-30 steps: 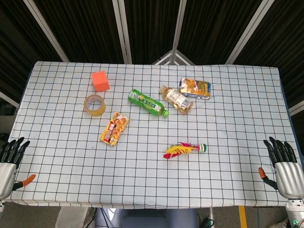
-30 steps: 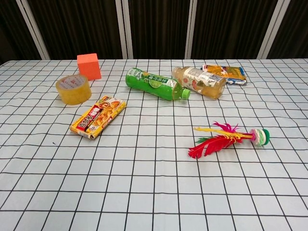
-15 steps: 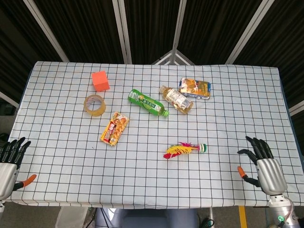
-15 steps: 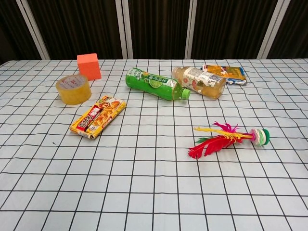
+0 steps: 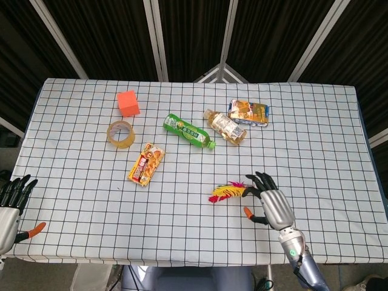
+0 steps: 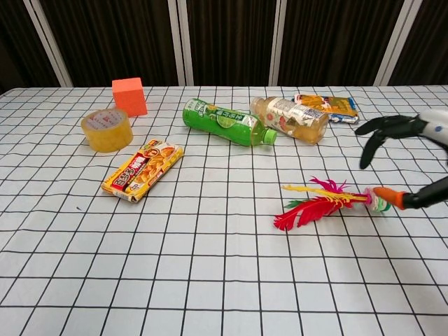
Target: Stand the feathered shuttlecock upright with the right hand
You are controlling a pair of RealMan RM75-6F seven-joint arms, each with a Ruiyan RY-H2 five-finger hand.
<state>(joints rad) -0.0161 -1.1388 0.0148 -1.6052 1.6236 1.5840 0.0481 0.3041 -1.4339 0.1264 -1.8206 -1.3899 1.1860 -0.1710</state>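
Observation:
The feathered shuttlecock (image 5: pixel 227 192) lies on its side on the checked table (image 5: pixel 315 133), red, yellow and pink feathers (image 6: pixel 315 204) pointing left. In the chest view its green and white base (image 6: pixel 376 198) points right. My right hand (image 5: pixel 270 204) hovers over that base and hides it in the head view. The fingers (image 6: pixel 392 128) are spread above the base, and the orange thumb tip (image 6: pixel 389 196) is still well above the table, holding nothing. My left hand (image 5: pixel 12 209) rests open at the front left table edge, far from the shuttlecock.
Behind the shuttlecock lie a green bottle (image 5: pixel 189 131), a yellow tea bottle (image 5: pixel 225 127) and a snack pouch (image 5: pixel 248 111). Further left are an orange cube (image 5: pixel 128 103), a tape roll (image 5: pixel 121 133) and a snack pack (image 5: pixel 146 163).
My right hand has moved from the front right table edge leftwards to the shuttlecock's base and now shows in the chest view. The shuttlecock and the left hand have not moved.

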